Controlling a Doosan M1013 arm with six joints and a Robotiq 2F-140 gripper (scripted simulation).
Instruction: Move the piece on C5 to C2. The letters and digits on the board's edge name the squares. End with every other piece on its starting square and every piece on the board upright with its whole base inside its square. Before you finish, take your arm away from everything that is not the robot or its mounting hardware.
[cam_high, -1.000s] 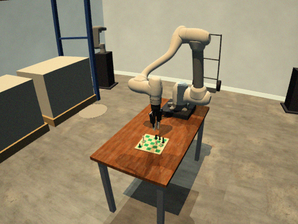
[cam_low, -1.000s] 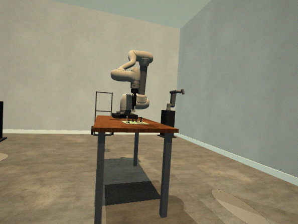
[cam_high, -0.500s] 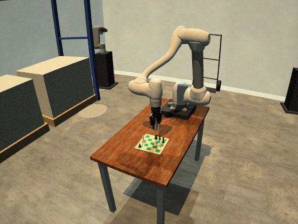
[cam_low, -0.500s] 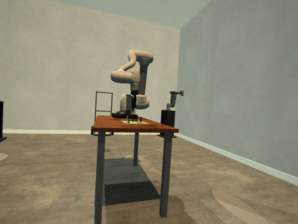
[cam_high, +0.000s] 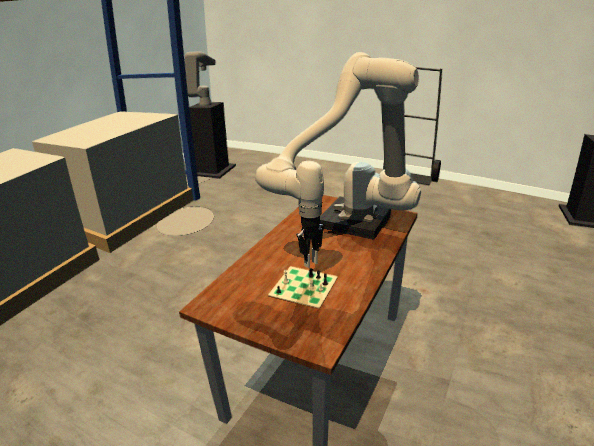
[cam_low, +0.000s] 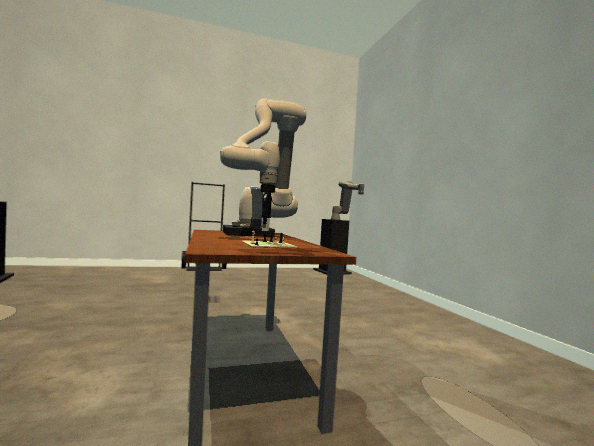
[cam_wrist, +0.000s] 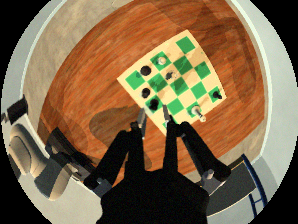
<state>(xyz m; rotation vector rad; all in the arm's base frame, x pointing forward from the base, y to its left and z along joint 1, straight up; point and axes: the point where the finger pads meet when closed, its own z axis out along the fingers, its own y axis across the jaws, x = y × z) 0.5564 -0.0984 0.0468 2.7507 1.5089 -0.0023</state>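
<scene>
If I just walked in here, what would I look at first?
Probably the big cream robot arm that bends over the reddish wooden table. Its black gripper hangs just above the far edge of a little green-and-cream chessboard, fingers narrowed with nothing between them. A few tiny black and white pieces stand on the board.
</scene>
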